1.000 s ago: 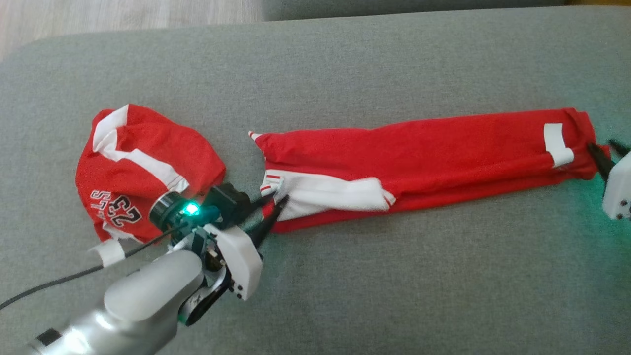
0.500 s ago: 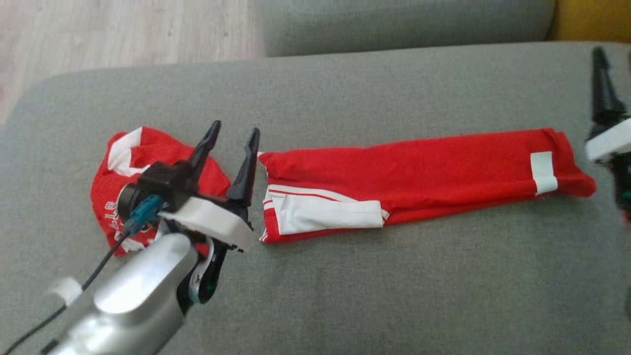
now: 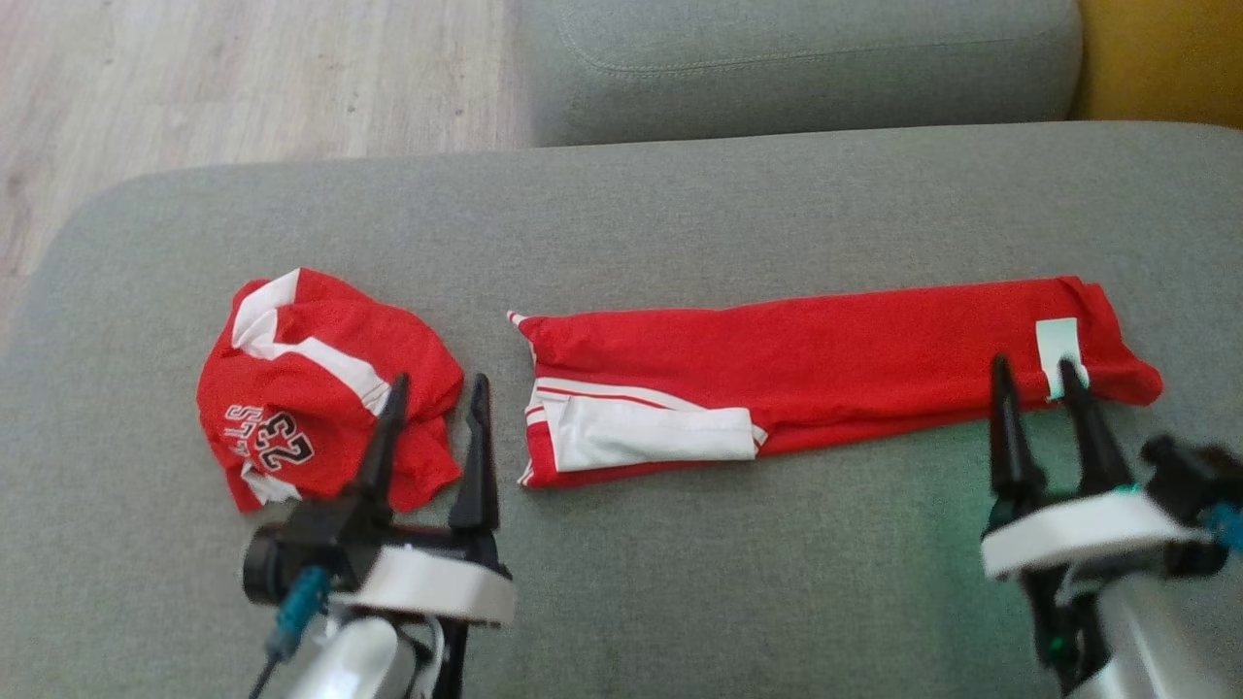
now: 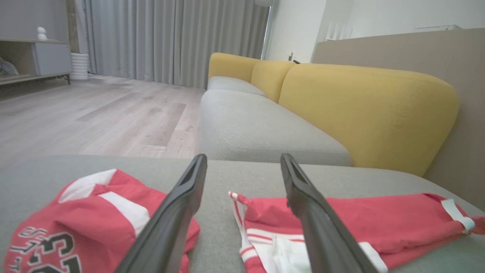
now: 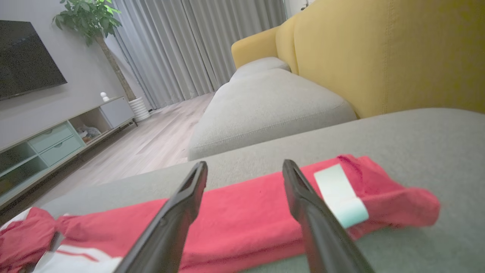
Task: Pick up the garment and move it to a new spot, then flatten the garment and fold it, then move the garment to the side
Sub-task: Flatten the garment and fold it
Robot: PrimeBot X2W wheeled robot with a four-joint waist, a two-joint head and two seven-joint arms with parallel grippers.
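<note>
Garment (image 3: 825, 364) folded long on cushion (image 3: 680, 223); left hand (image 3: 438, 383), right hand (image 3: 1032, 365) both spread, holding nothing.

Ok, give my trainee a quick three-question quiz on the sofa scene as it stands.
1. True or false: the jaws of the right gripper are shut on the folded red garment.
2. What number is printed on the crumpled red jersey? A) 32 B) 23 C) 45
3. Fill in: the garment's white tab sits near its end on the robot's ____.
Key: 1 false, the jaws stand open and hold nothing; 2 B; 3 right.
</note>
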